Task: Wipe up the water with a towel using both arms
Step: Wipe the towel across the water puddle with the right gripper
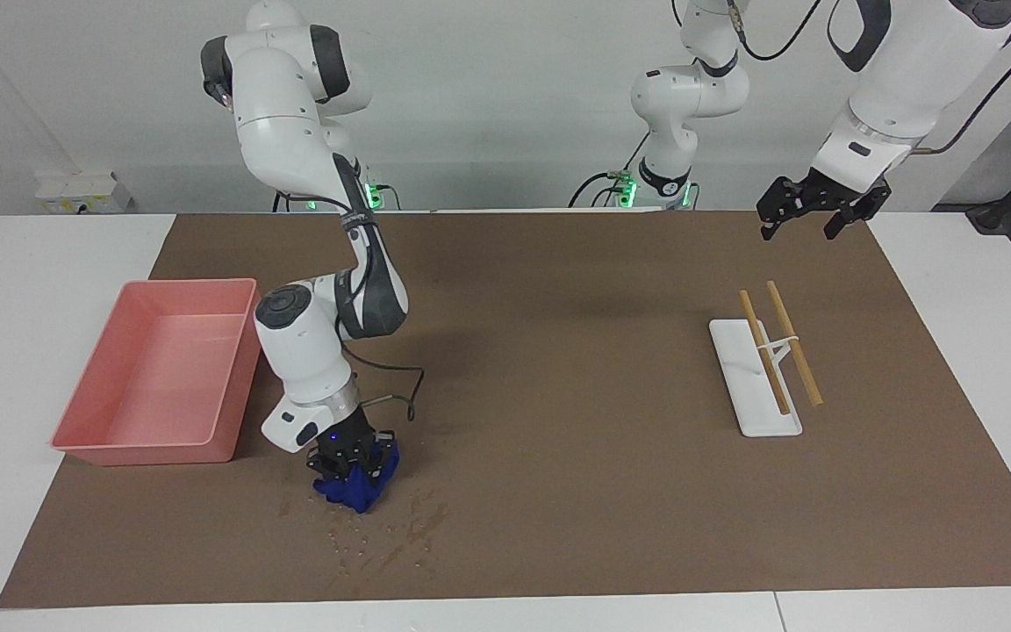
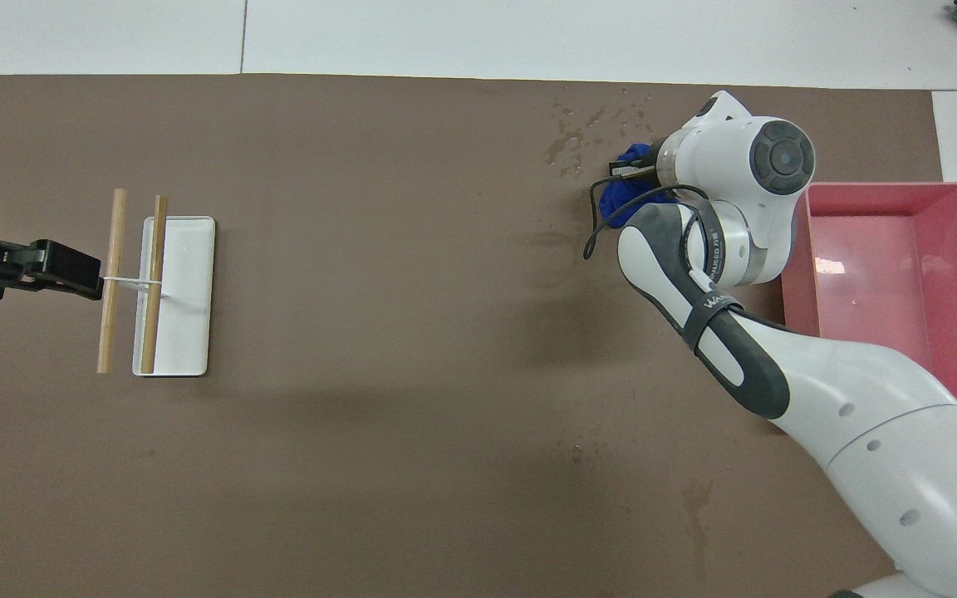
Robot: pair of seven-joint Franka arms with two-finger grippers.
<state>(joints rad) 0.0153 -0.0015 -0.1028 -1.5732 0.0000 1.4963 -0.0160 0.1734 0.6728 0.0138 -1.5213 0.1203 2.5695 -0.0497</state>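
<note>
Beside the pink tray [image 1: 154, 373], right hand [image 1: 349, 456] clenched on the towel [image 1: 356, 488], pressed at the spill's [image 1: 383, 531] edge. Wiping under way; next stroke should sweep across the droplets. Left hand [image 1: 813, 218] released, waiting.

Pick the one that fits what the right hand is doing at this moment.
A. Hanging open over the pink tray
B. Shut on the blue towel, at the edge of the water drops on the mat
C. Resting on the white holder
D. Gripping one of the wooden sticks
B: the right hand is shut on the bunched blue towel, pressed to the mat right beside the water drops, next to the pink tray.
</note>
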